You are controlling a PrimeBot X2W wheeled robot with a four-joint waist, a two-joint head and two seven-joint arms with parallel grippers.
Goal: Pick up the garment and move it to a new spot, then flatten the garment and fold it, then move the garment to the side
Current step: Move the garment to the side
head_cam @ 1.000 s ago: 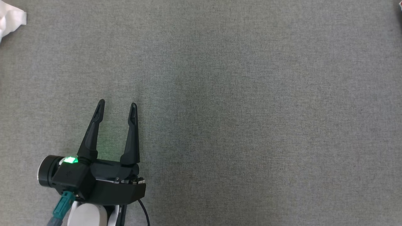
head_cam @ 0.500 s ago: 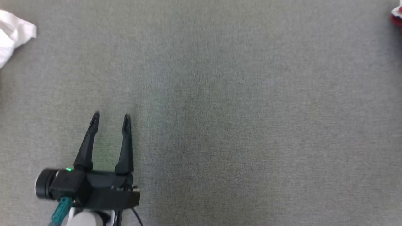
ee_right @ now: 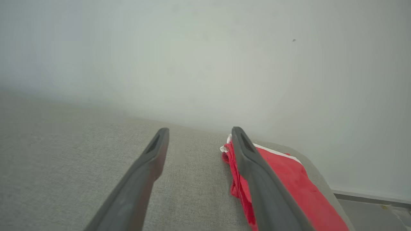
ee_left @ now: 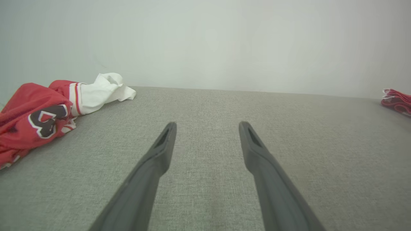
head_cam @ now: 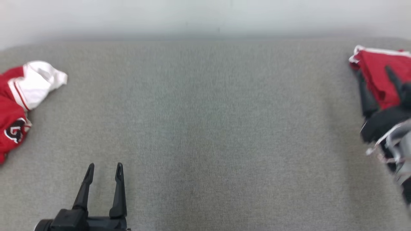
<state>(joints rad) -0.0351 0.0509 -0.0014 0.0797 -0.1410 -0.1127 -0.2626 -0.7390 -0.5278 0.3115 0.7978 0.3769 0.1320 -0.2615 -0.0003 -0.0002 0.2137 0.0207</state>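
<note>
A folded red garment point(head_cam: 375, 73) with white trim lies at the far right end of the grey surface, also seen as the folded garment point(ee_right: 289, 179) and, small, as the red garment point(ee_left: 396, 101). My right gripper point(head_cam: 372, 70) hovers over its left edge. In the right wrist view the right gripper point(ee_right: 200, 129) is open, with nothing between its fingers and its right finger over the cloth's edge. My left gripper point(head_cam: 105, 165) is open above bare surface at the lower left, as the left gripper point(ee_left: 208, 123) also shows.
A crumpled heap of red and white clothes point(head_cam: 19, 96) lies at the far left, with a black and white emblem; it is the heap point(ee_left: 35, 112) in the left wrist view. The grey padded surface point(head_cam: 205, 128) ends at a pale wall point(head_cam: 205, 16) behind.
The head camera has tilted up: the whole picture has slid down, bringing the wall, both clothing heaps and my right gripper into view. The left gripper stays open.
</note>
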